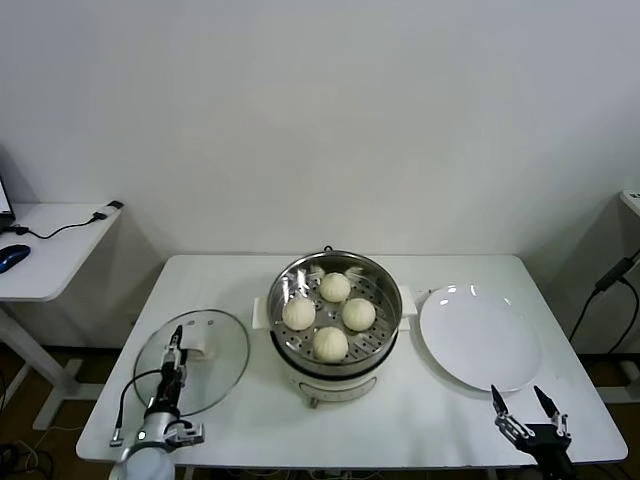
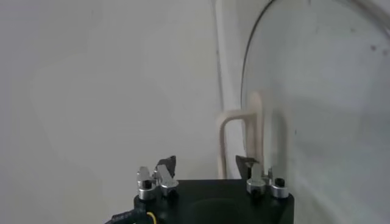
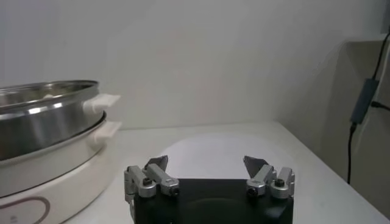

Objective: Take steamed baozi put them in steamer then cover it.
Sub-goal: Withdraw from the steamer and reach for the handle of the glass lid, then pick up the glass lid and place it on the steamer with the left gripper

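All four steamed baozi (image 1: 329,316) are in the steamer (image 1: 334,266), centre of the white surface (image 1: 230,275): one far, one left, one right, one near, close together on the perforated floor. Steamer is uncovered.

The cover (image 1: 222,368) lies flat on the surface to the left of the steamer, apart from it, white handle (image 1: 203,351) facing up.

Left hand (image 1: 175,345) is over the near-left part of the cover, pointing away from the robot, fingers at the handle. In the left wrist view the left hand (image 2: 207,162) has its jaws partly parted, the handle (image 2: 241,137) just ahead with one finger (image 2: 246,164) in line with it; can't tell if there's contact. Nothing gripped that I can see.

Right hand (image 1: 523,397) is parked at the near-right corner of the surface, just near of the empty white plate (image 1: 480,335), jaws wide, holding nothing. Right wrist view confirms: right hand (image 3: 207,163) spread, plate (image 3: 207,149) ahead, steamer wall (image 3: 42,125) to its left.

Small side desk (image 1: 50,250) far left with a mouse (image 1: 12,257) and cable.
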